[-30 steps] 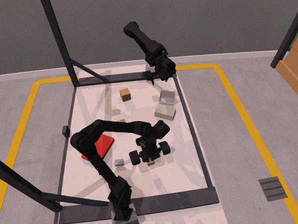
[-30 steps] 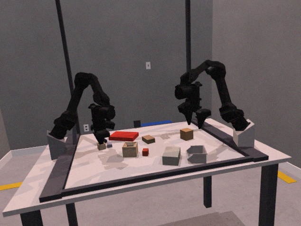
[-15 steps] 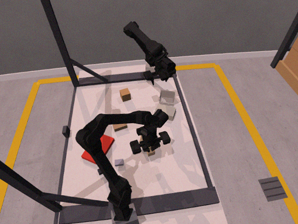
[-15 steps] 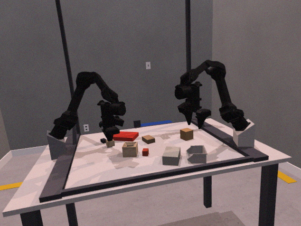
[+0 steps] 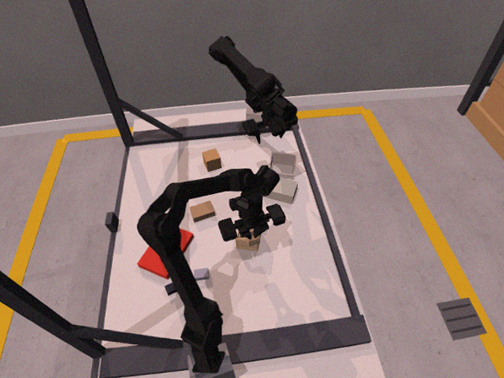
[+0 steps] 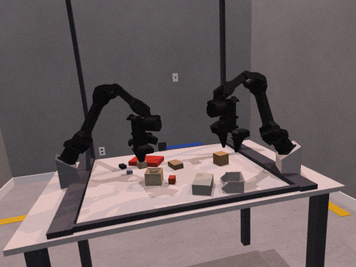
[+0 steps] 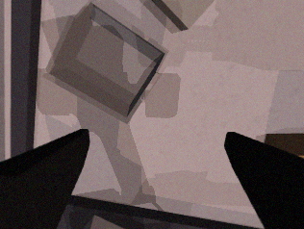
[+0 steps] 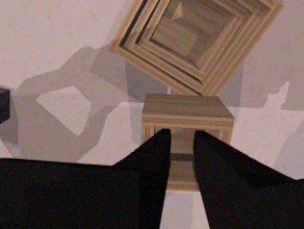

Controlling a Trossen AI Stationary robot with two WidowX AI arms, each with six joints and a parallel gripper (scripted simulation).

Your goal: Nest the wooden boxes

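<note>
Several open wooden boxes stand nested in a stack [image 5: 246, 245] [image 6: 153, 178] [image 8: 192, 34], open side up, turned at an angle to the small box in the right wrist view. My right gripper [image 6: 140, 160] [image 8: 181, 139] is shut on a small open wooden box [image 6: 141, 165] [image 8: 188, 106], with its fingertips in the box's open side. It holds this box raised, left of and behind the stack in the exterior view. In the top view the arm hides much of both. My left gripper [image 5: 269, 137] [image 6: 229, 148] [image 7: 158, 138] is open and empty, above the table.
A grey open box [image 5: 284, 162] [image 6: 232, 187] [image 7: 106, 58] stands beside a grey block [image 5: 284, 190] [image 6: 202, 188]. A red cube [image 6: 172, 179] is right beside the stack. Brown blocks [image 5: 211, 159] [image 6: 175, 164], a red slab [image 5: 153, 260] [image 6: 152, 160], a lilac block [image 5: 201, 273] and a black block [image 6: 122, 166] lie around.
</note>
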